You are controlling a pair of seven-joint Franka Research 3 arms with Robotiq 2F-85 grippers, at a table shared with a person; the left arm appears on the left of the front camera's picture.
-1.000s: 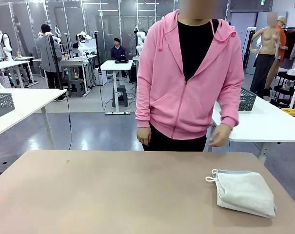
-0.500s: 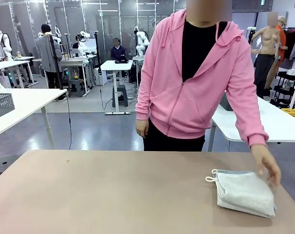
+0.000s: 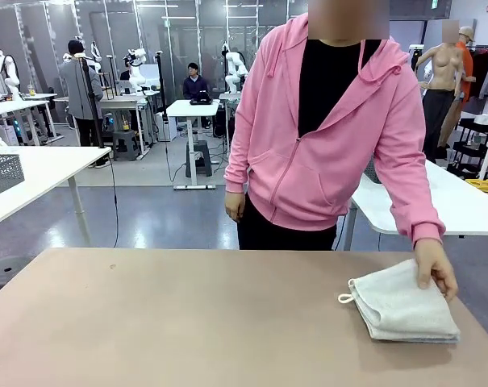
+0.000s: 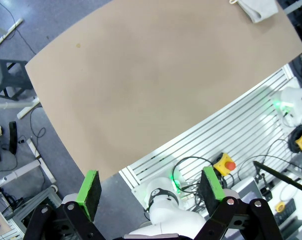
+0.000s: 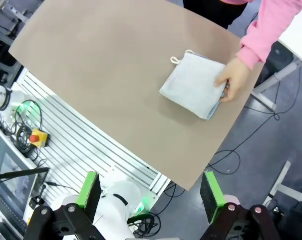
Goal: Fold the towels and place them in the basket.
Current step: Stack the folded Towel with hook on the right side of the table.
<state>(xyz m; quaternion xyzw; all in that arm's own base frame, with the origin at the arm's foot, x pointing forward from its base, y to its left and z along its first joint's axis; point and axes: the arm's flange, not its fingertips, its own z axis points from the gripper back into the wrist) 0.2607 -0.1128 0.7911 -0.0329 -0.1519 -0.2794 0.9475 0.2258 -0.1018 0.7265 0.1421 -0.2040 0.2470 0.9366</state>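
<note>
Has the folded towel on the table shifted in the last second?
Yes. The person's hand now grips the towel and has turned it slightly on the table.

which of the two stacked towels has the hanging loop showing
The cream-white towel on top: its loop sticks out at its left corner. The light blue towel beneath shows just as an edge under the person's hand.
</note>
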